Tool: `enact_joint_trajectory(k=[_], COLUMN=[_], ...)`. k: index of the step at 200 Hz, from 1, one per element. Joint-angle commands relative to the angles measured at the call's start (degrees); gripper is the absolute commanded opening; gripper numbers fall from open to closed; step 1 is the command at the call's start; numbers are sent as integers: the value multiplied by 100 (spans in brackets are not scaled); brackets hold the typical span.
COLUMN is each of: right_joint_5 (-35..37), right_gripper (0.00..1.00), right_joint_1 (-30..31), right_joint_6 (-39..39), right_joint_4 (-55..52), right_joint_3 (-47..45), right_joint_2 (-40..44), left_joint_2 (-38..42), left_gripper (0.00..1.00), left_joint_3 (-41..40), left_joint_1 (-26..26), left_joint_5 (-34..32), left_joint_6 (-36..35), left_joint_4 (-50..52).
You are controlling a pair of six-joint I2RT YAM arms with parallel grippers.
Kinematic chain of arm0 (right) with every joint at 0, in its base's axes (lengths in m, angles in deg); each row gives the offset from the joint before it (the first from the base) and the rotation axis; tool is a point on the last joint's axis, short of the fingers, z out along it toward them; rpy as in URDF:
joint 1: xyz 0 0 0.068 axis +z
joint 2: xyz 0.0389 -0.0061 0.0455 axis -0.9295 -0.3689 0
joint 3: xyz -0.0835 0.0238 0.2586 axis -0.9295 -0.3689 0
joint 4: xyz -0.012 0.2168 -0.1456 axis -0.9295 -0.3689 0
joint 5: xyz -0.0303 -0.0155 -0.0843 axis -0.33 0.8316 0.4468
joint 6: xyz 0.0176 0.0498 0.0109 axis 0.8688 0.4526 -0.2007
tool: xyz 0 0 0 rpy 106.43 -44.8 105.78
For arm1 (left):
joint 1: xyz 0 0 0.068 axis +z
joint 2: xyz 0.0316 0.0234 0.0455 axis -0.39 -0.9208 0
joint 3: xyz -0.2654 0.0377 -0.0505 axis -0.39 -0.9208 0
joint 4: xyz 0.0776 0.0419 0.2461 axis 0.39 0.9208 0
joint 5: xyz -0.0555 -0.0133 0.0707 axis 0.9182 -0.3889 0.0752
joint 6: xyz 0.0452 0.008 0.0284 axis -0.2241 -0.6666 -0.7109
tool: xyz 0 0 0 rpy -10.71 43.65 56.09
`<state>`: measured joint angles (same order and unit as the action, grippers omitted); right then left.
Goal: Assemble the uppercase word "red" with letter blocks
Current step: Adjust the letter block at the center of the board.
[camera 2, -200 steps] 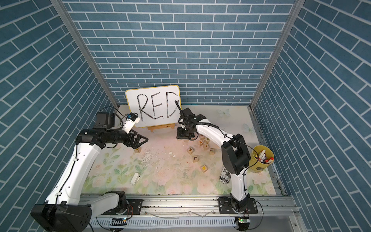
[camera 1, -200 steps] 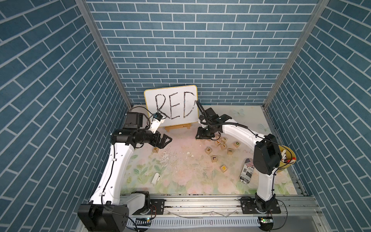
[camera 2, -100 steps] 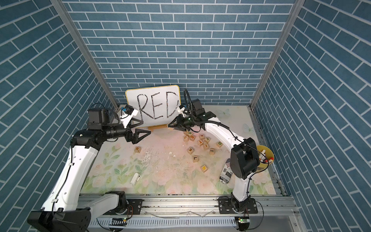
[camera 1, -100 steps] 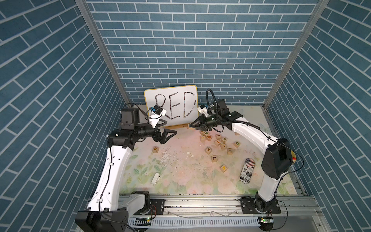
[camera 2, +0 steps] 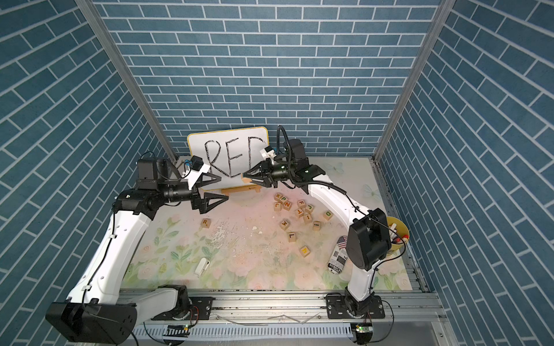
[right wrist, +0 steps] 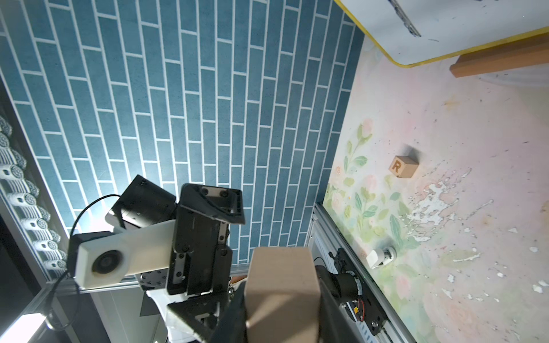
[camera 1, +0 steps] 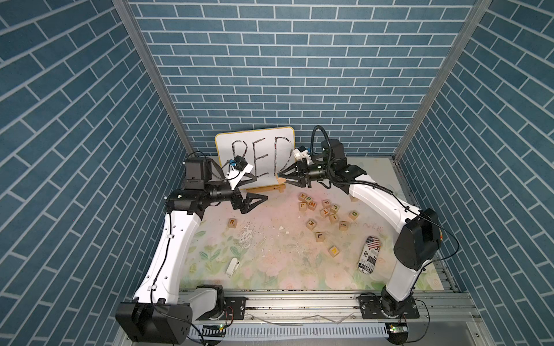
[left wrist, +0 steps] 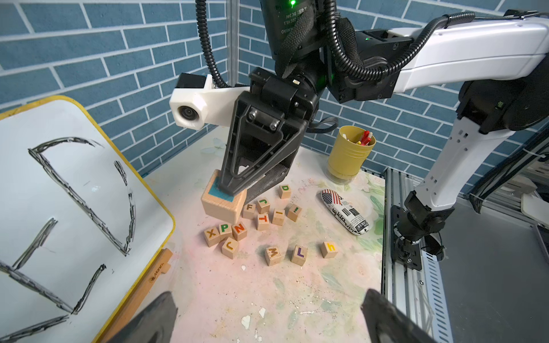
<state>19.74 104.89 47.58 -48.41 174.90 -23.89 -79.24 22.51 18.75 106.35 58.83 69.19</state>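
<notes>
Gripping one letter block, the right gripper (camera 1: 283, 176) is clamped on the held block (left wrist: 222, 205), which hangs clear of the table (camera 1: 269, 263) in front of the whiteboard (camera 1: 257, 161).

1. Held block: seated between the fingertips of the right gripper. In a top view the gripper points toward 9 o'clock. One finger (left wrist: 234, 175) covers a teal patch on the gripped face, so the letter cannot be read. The right wrist view shows only blank wood (right wrist: 282, 285). The cube is tilted against the table plane. As a cube, it has no long axis.

2. R block (camera 1: 231, 223): rests flat on the table at about 7 o'clock from the left gripper (camera 1: 259, 188), near but apart. The orange-brown R faces up, turned slightly off square (right wrist: 402, 167).

3. D block (camera 1: 354, 214): lies on the table at about 4 o'clock from the right gripper, at the edge of the loose blocks (camera 1: 325, 209), letter face up.

4. Left gripper: jaws spread wide and empty, pointing toward 3 o'clock, above the table.
</notes>
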Motion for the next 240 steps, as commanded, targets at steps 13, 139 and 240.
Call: enact_joint_trajectory(k=[13, 139, 240], right_joint_5=[-85, 104, 70], right_gripper=[35, 34, 33], right_joint_1=[206, 521, 591], right_joint_6=[422, 517, 722], right_joint_4=[244, 230, 424], right_joint_3=[387, 710, 687], right_joint_2=[283, 266, 255], left_joint_2=[-190, -332, -382], left_gripper=[99, 96, 78], left_joint_3=[217, 567, 819], left_joint_1=[-188, -335, -564], left_joint_5=[111, -382, -454], left_joint_6=[84, 666, 730], left_joint_4=[-550, -1095, -1012])
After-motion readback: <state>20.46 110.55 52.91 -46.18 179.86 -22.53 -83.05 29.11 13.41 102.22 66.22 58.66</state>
